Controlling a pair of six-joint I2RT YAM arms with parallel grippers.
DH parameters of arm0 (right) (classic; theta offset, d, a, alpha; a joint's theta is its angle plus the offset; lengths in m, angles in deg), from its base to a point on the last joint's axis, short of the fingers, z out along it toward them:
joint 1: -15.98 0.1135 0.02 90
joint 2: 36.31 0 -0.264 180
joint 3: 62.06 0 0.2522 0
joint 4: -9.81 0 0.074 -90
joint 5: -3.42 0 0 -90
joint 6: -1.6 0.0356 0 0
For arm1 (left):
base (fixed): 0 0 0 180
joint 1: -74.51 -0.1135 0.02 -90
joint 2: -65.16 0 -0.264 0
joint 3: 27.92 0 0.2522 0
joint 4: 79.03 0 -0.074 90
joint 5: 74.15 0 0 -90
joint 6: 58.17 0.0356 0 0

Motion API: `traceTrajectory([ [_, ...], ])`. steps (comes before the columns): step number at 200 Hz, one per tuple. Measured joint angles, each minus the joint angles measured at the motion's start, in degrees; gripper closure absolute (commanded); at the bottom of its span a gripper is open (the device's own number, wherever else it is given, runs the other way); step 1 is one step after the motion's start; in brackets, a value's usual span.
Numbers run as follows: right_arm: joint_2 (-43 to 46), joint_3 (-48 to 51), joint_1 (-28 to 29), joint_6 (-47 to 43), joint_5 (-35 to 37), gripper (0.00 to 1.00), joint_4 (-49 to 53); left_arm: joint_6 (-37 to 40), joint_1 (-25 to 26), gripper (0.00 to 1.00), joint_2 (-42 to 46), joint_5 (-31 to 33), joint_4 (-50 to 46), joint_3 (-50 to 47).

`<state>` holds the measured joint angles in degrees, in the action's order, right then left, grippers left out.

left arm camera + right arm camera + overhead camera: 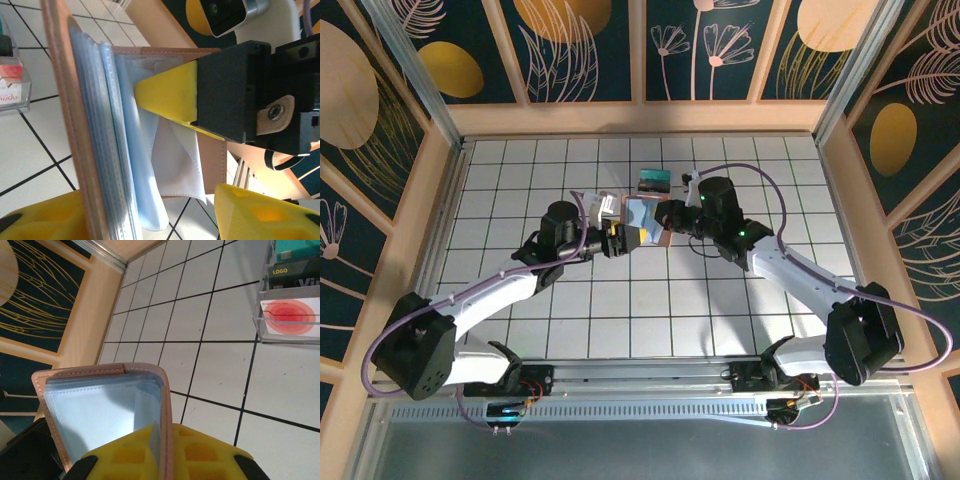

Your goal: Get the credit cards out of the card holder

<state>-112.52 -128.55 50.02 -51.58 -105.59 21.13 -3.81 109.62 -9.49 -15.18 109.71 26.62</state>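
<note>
Right wrist view: the right gripper (160, 457) is clamped on the open card holder (90, 410). The left gripper (150, 220) stands wide, with the holder's sleeves between its fingers. The sleeves look limp and slippery, so hold the stiffer leather edge.

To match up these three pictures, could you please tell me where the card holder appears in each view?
Top external: the card holder sits open just above the centre.
Left wrist: card holder in the left half, seen edge-on.
Right wrist: card holder at bottom left, pinched in the right claw.
Shared landmark: the white tiled table with black grid lines.
</note>
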Motion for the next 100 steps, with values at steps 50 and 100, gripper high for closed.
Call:
traceTrajectory([
  [50, 1.09, 0.15, -0.26, 0.0, -0.66, 0.98, -1.27, 0.02, 0.0, 0.52, 2.12, 1.05, 0.46, -0.33],
  [100, 2.03, 0.44, -0.39, -0.02, -0.66, 0.99, -1.25, 0.04, 0.0, 0.53, 4.0, 2.97, 0.44, -0.39],
])
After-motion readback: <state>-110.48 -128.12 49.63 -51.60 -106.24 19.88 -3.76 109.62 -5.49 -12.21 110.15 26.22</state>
